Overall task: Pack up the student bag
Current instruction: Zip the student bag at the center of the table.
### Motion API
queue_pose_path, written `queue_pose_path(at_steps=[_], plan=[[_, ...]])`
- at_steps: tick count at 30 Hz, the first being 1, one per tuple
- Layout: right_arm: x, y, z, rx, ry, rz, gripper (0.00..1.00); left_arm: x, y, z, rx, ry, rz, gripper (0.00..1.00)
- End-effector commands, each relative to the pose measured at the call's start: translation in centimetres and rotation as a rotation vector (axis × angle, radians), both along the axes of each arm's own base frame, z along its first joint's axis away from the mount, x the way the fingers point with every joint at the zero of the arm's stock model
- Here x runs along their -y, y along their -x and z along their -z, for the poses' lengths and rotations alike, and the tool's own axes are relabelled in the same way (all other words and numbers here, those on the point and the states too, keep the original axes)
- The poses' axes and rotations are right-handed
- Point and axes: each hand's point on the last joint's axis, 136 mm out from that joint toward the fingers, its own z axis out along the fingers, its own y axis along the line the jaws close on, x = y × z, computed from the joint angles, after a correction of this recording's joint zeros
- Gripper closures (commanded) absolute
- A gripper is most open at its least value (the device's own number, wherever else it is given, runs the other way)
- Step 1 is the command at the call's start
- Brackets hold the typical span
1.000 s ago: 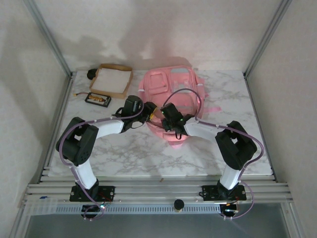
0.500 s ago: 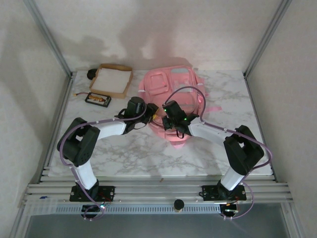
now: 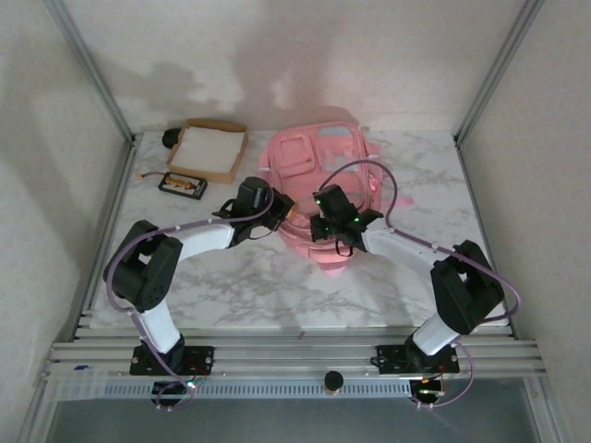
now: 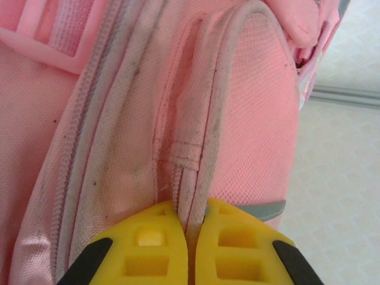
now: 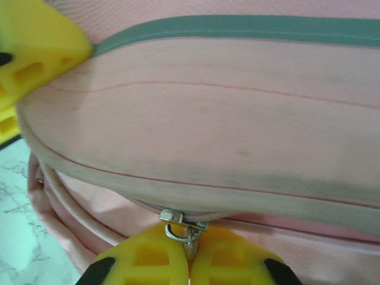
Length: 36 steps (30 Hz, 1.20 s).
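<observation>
The pink student bag (image 3: 319,171) lies flat in the middle of the table, its top end toward the arms. My left gripper (image 3: 284,210) is at the bag's near left corner, shut on a pink fabric strap (image 4: 196,178) that runs between its yellow fingers (image 4: 154,243). My right gripper (image 3: 319,228) is at the bag's near edge, shut on the metal zipper pull (image 5: 185,228) under a pink flap with a grey-green edging (image 5: 237,27). In the right wrist view the left gripper's yellow finger (image 5: 32,50) shows at upper left, touching the bag.
A shallow tan cardboard tray (image 3: 207,149) stands at the back left with a dark round object (image 3: 171,138) at its left side. A small black case (image 3: 182,185) lies in front of the tray. Metal frame posts (image 3: 97,88) rise at both back corners.
The right gripper has shut on the zipper pull and risen a little. The left gripper has stayed on the strap, shifting little.
</observation>
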Motion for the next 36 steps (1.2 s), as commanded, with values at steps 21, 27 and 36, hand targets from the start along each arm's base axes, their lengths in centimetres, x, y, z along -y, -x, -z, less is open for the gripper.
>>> queue_pose_path(at_steps=[21, 27, 36], plan=[[9.2, -2.4, -1.4, -0.066, -0.004, 0.202, 1.00, -19.0, -6.5, 1.2, 0.002, -0.479, -0.141, 1.00], [3.5, -1.3, -2.0, -0.096, -0.119, 0.053, 1.00, -16.2, -6.9, -1.1, 0.093, -0.284, -0.087, 0.73], [0.9, -0.4, -0.6, -0.124, -0.126, 0.022, 1.00, -7.3, 0.7, -5.4, 0.113, 0.149, -0.122, 0.46]])
